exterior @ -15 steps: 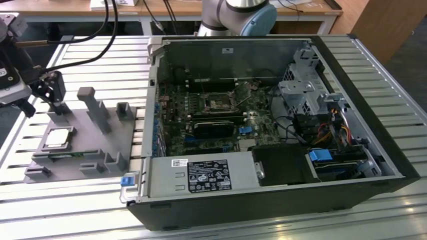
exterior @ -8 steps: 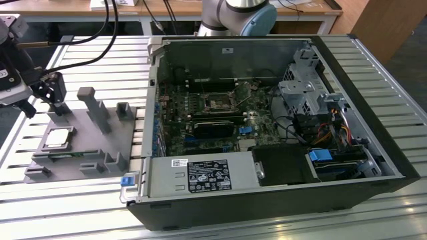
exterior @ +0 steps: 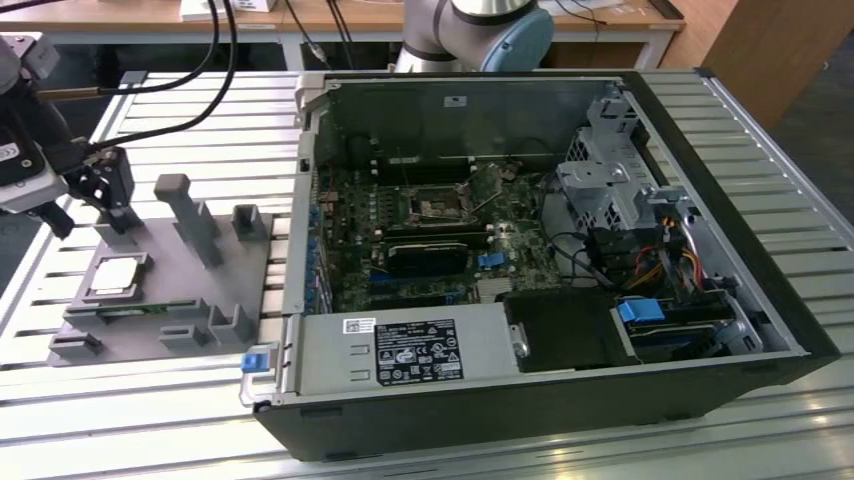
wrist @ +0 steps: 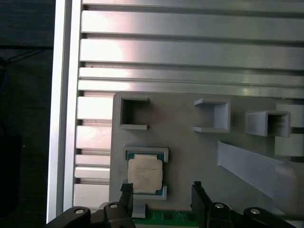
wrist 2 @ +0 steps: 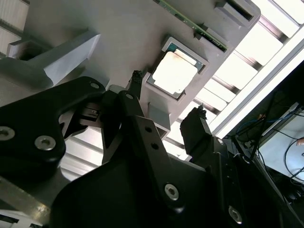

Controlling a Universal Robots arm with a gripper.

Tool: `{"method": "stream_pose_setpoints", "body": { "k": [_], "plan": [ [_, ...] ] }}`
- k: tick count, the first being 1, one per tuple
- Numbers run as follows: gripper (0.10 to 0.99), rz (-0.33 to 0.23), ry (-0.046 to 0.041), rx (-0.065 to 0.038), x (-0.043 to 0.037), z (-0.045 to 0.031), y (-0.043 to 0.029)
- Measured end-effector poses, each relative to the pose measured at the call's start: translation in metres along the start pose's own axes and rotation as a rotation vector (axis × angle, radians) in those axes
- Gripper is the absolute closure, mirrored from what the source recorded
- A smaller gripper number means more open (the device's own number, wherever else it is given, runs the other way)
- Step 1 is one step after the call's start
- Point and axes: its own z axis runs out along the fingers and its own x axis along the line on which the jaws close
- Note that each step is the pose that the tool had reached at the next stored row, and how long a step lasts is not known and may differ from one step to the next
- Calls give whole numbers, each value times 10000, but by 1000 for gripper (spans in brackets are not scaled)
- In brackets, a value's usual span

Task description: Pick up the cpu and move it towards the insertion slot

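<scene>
Silvery, the cpu (wrist: 145, 174) is seated in a square recess of the grey fixture plate (wrist: 190, 152), and the gripper (wrist: 161, 186) is held near it with fingers spread and nothing between them, as is seen in the first wrist view. In the exterior view the insertion slot (exterior: 438, 207) is seen well apart, inside the open computer case (exterior: 534, 410), where a white label (exterior: 416, 352) is stuck on the power supply (exterior: 320, 360).

Matte black two-fingered gripper (wrist 2: 168, 92), angular plates studded with round silver screws (wrist 2: 45, 142); at the far side, a silver-grey arm joint (exterior: 434, 35) capped pale blue; black cables (exterior: 230, 30) at left.
</scene>
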Motion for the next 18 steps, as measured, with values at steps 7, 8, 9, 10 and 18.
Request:
{"method": "stream_pose_setpoints", "body": {
  "k": [7, 8, 9, 10, 18],
  "plan": [
    [482, 1, -1, 3, 1, 59, -2],
    [482, 1, -1, 4, 2, 67, -3],
    [482, 1, 1, 4, 4, 75, -4],
    [482, 1, 2, 4, 8, 84, -7],
    [482, 0, 3, 4, 40, 142, -16]
  ]
}}
